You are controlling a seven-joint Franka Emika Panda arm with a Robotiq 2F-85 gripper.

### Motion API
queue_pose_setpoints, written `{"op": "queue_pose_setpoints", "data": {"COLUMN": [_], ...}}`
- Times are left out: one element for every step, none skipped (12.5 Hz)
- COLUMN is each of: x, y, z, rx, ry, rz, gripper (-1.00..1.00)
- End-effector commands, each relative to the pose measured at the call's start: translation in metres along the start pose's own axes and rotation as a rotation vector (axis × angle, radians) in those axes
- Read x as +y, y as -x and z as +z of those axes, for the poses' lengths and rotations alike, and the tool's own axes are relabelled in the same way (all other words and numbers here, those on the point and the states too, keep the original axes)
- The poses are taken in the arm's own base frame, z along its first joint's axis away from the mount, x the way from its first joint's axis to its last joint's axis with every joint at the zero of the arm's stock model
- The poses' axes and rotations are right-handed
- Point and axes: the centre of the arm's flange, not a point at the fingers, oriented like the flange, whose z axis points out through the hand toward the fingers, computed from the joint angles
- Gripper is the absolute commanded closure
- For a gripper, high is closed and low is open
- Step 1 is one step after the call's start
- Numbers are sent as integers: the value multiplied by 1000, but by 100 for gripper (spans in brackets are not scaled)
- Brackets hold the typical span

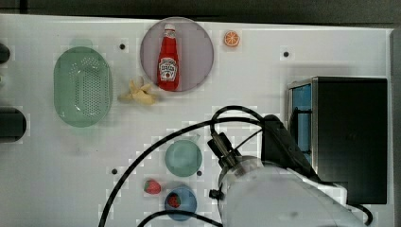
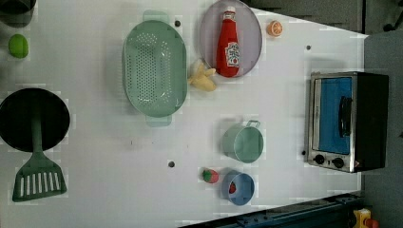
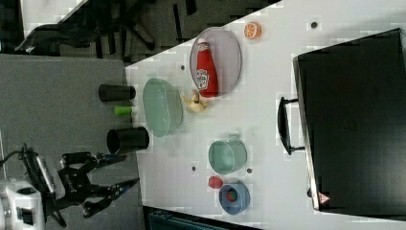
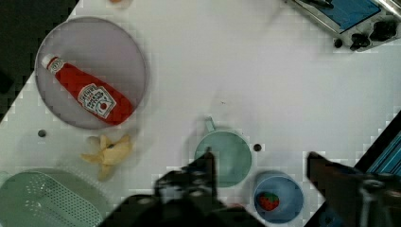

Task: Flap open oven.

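Nearest the top view's lens, white robot arm [image 1: 279, 194] hanging high over the white table [image 1: 265, 56]. Boxy black-topped silver toaster oven [image 2: 347, 121], blue flap door shut, at the left view's right. Black two-fingered gripper [image 3: 128, 169] empty, spread apart. Nearby: pale green mug [image 2: 243, 142], blue bowl [image 2: 237, 187].

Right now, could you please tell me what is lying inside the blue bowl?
One strawberry lies in the blue bowl, against its wall. A second strawberry sits outside on the table, beside the bowl. The bowl's floor under the berry is covered.
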Motion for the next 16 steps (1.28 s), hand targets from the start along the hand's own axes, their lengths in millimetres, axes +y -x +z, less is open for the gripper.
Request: {"op": "queue_pose_setpoints", "data": {"x": [-13,-12,-9,-6,-4,-2,0,4,8,13,19,25,32,41,50,59], "y": [-4,-6,-10,-14,-19,-26,-34,-45,-56,-66,-77,-88,-99,-111,-122,-133], "z": [36,38,43,50,56,63,69,78,87,97,107,117,128,138,148,159], "rx": [-52,-57,-64,-74,-81,-81,-78,-74,-67,-58,-50,-45,-43,-37,-32,-28], "ry": [58,62,71,79,84,83,84,89,99,108,115,118,110,99,91,85], "rz": [30,35,43,52,58,55,30,-21,-89,-161,-235,-305,-367,-426,-489,-565], "gripper": [32,56,65,65,65,65,65,65,65,65,65,65,65,65,65,65]}}
